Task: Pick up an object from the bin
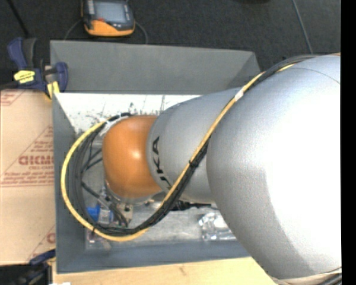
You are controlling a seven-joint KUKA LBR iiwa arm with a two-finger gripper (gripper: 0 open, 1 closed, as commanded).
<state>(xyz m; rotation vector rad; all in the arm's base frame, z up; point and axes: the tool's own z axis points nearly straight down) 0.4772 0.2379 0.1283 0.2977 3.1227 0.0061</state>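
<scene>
Gripper [113,211]: down at 7 o'clock in the bin [154,70]; open or closed, can't tell.
Wrapper [216,227]: clear, crinkly, 5 o'clock; likely light, slippery, so pinch a fold.

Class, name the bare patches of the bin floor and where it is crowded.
Bare: the floor strip under the back wall, above the orange cover; the front strip beside the clear wrapper. Crowded: front-left, cables over a blue thing.

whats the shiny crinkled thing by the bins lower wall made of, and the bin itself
The shiny crinkled clear piece looks like thin plastic film, glossy, by its glints and creases; foil is possible. The grey bin looks like matte sheet metal: flat folded walls, scuffed speckled floor.
</scene>
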